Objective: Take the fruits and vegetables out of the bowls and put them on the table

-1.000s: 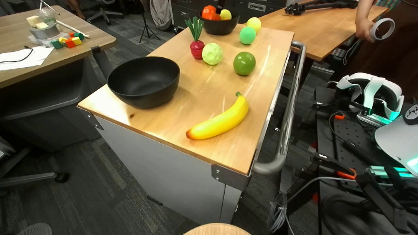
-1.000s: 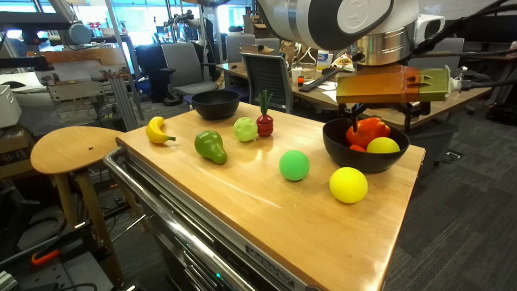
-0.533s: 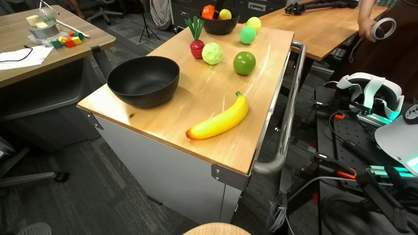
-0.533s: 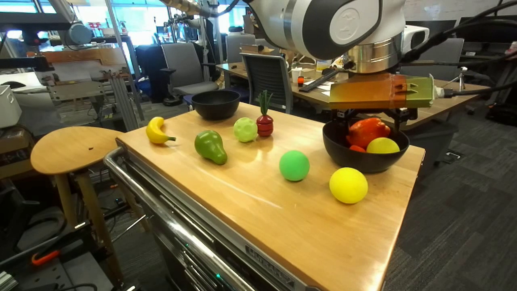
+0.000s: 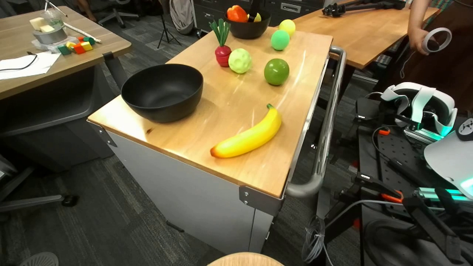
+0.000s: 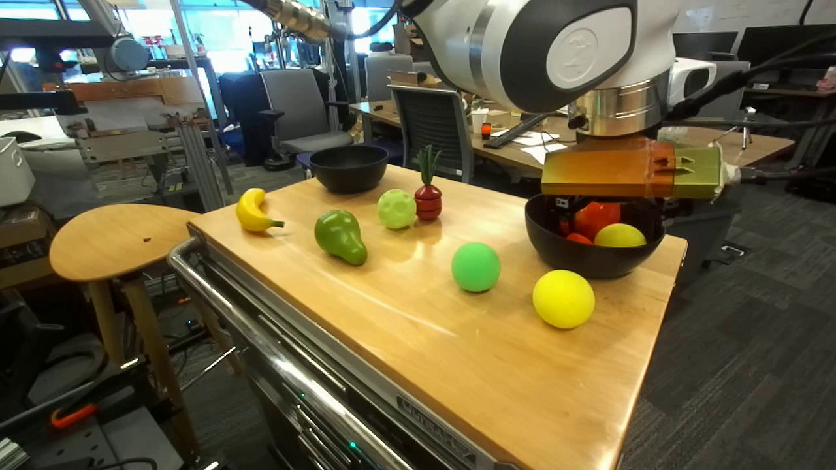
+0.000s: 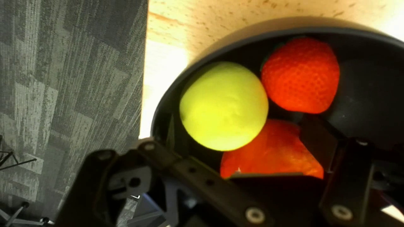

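My gripper (image 7: 244, 135) is open inside the black bowl (image 6: 555, 258) at the table's far end. Its fingers stand on either side of the red-orange pepper (image 7: 274, 154); the right finger in the wrist view looks close to or against it. A yellow-green fruit (image 7: 224, 107) and a red strawberry (image 7: 301, 75) lie in the same bowl. The other black bowl (image 5: 162, 92) is empty. On the table (image 6: 405, 307) lie a banana (image 5: 247, 136), a green pear (image 6: 341, 236), a pale green ball (image 6: 397, 209), a leafy red radish (image 6: 428, 199), a green ball (image 6: 476, 267) and a yellow ball (image 6: 563, 299).
A metal rail (image 5: 332, 111) runs along one side of the table. A round wooden stool (image 6: 121, 241) stands beyond one end. A cluttered wooden desk (image 5: 22, 81) is nearby. A person's hand (image 5: 417, 40) holds a white ring-shaped controller at the side.
My gripper has come down into the bowl around the pepper, and its body now covers the pepper's top in an exterior view. The bowl has shifted very slightly.
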Robot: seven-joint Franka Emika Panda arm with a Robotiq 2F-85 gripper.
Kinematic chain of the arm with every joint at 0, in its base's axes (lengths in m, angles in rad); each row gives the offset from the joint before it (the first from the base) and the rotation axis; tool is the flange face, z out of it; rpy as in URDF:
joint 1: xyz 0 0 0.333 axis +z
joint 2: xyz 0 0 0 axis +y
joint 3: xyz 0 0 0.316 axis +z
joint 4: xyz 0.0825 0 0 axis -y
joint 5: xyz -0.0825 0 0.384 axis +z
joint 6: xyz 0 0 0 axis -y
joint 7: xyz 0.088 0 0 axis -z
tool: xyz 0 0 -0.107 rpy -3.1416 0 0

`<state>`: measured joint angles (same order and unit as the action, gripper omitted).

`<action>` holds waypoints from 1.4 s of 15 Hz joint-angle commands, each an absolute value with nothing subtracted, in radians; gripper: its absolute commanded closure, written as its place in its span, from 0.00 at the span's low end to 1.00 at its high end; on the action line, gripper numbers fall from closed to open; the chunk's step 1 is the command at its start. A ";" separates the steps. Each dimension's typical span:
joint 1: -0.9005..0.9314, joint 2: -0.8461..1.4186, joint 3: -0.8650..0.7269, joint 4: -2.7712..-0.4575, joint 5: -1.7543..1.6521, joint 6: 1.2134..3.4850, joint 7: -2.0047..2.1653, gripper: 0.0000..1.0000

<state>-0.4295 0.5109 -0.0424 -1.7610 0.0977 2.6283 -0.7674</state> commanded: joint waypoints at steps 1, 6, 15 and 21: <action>-0.406 0.520 -0.055 -1.769 0.078 2.636 -0.720 0.00; -0.401 0.543 -0.050 -1.769 0.076 2.647 -0.695 0.34; -0.387 0.414 -0.050 -1.882 0.049 2.713 -0.712 0.72; -0.383 0.166 -0.014 -2.151 0.015 2.846 -0.789 0.72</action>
<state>-0.3700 0.3270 -0.0644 -1.9721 -0.0229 2.8107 -0.7185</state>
